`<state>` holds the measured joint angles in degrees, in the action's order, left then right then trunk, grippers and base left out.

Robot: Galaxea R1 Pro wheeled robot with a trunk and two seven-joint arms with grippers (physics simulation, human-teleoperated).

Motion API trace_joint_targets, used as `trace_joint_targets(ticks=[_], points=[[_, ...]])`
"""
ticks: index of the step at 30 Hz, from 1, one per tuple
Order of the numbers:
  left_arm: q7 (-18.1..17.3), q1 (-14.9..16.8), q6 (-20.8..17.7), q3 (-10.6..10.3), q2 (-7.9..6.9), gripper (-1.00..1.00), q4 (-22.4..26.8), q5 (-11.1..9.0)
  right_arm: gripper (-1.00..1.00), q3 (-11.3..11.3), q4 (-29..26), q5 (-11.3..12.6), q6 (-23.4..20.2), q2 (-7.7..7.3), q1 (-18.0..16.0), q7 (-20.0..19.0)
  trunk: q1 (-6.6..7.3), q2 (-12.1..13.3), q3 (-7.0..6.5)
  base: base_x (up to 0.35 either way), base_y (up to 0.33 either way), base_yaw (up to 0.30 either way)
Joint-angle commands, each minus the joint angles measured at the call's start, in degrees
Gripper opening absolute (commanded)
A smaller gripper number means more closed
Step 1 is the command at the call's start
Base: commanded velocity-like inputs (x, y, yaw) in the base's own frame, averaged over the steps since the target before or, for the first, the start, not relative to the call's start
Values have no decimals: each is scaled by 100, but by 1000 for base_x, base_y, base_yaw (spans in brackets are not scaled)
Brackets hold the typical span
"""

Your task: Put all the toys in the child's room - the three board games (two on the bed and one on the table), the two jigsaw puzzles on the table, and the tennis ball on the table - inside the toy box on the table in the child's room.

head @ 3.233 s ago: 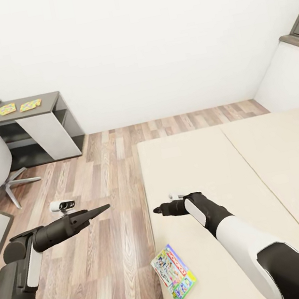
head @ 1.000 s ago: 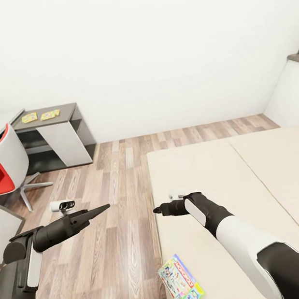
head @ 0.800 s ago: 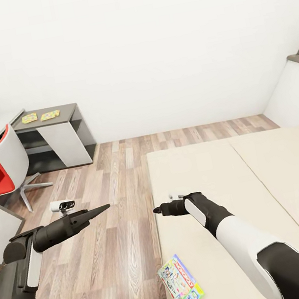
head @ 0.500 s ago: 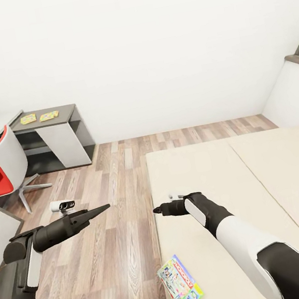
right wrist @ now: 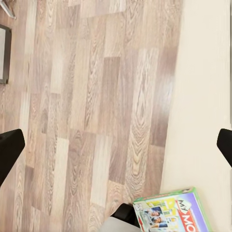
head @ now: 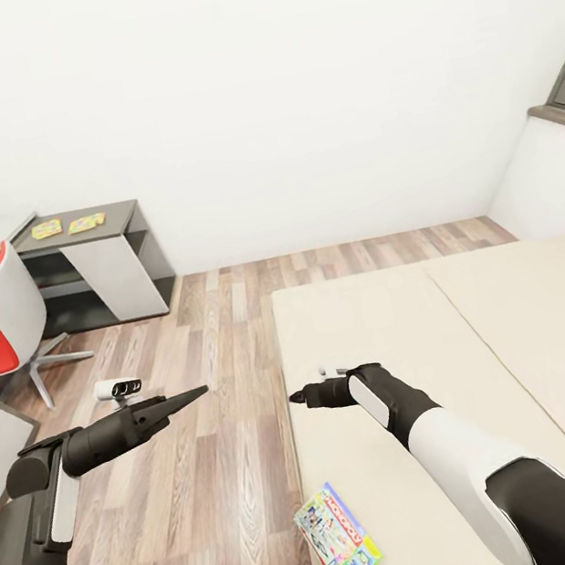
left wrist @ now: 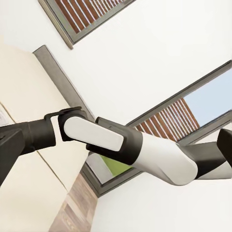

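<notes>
Cream bed (head: 513, 325): one colourful board game (head: 338, 540) flat at its near left edge. Low grey desk (head: 114, 221) by the wall: two jigsaw puzzles (head: 66, 226) side by side.

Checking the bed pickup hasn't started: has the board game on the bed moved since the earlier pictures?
No. The board game sits at the same spot by the bed's floor-side edge; only the camera shifted.

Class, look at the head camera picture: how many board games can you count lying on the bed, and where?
1. A colourful board game lies flat near the left edge of the bed, close to the robot. The task mentions two on the bed, so another may be out of view.
</notes>
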<state>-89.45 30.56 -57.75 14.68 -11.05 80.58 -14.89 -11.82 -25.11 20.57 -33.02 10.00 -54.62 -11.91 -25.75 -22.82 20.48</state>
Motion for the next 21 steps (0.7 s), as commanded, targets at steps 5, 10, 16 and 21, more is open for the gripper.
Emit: trace_joint_targets(ticks=[5,10,16,21], points=[[-20,3,-61,0,-2,100,3,4,100,-5,-3,-18,-20,0,-5,-13,-3,-10,-23,0,0,-118],[-19,3,-61,0,-2,100,2,4,100,-5,-4,-18,-20,0,-5,-13,-3,-10,-64,0,0,-46],[-19,3,-61,0,1,100,2,4,100,-5,-5,-18,-20,0,-5,-13,-3,-10,-119,0,0,-8],[-13,3,-61,-2,3,100,2,8,100,-5,-5,-18,-20,0,-5,-13,-3,-10,-165,0,0,-1]])
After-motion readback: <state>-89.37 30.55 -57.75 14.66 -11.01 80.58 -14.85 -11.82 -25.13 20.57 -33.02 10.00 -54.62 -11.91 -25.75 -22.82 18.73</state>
